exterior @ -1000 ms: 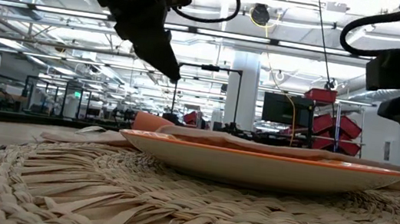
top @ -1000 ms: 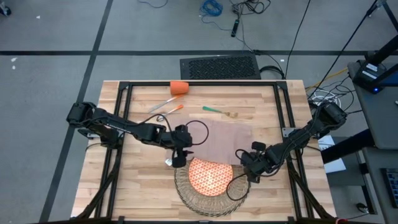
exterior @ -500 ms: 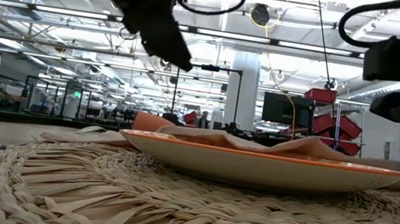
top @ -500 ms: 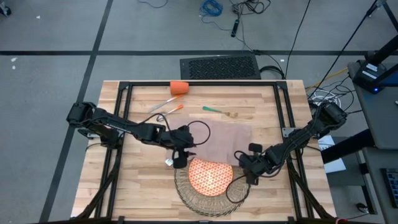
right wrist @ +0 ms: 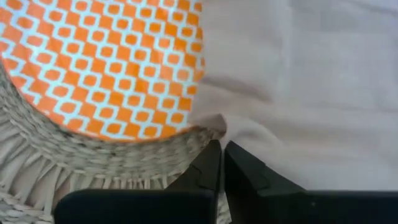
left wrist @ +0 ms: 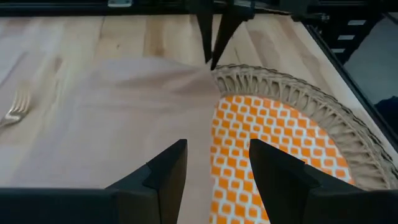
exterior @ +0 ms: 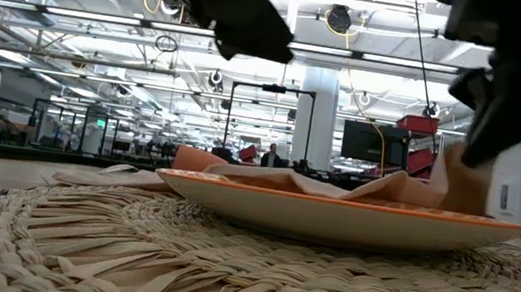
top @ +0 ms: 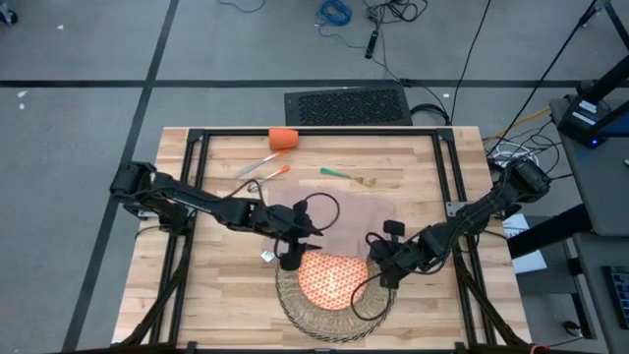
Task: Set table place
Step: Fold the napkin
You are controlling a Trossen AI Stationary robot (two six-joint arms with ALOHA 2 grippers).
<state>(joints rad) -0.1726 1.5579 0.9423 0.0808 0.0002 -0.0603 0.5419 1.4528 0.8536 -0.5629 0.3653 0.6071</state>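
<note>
A beige napkin [top: 349,218] lies spread on the table [top: 211,295], its near edge draped over the far rim of the orange-patterned plate [top: 329,278]. The plate sits on the round woven placemat [top: 329,313]. My right gripper [top: 381,273] is at the plate's right rim, shut on the napkin. My left gripper [left wrist: 214,165] hovers open over the napkin at the plate's left rim, touching nothing. The orange cup [top: 283,139], green-handled fork [top: 344,175] and two orange-handled utensils [top: 263,169] lie at the far side. My right gripper pinches a near-right edge part of the napkin [right wrist: 216,123] between its two shut fingers [right wrist: 239,168], beside the plate's rim. It comes from above, slanting down. The pinched part [exterior: 452,186] stands peaked above the plate, and the rest of the napkin lies slack on plate and table.
Black frame bars [top: 192,197] run along the table's sides and far edge. Bare wood shows left [top: 167,285] and right [top: 482,295] of the placemat. Cables trail from both arms over the napkin and the placemat.
My right gripper has risen and drifted a little toward the plate, drawing the napkin's near-right part up into a peak above the plate's rim. My left gripper has tipped up toward level and shifted slightly toward the table's right, still open.
</note>
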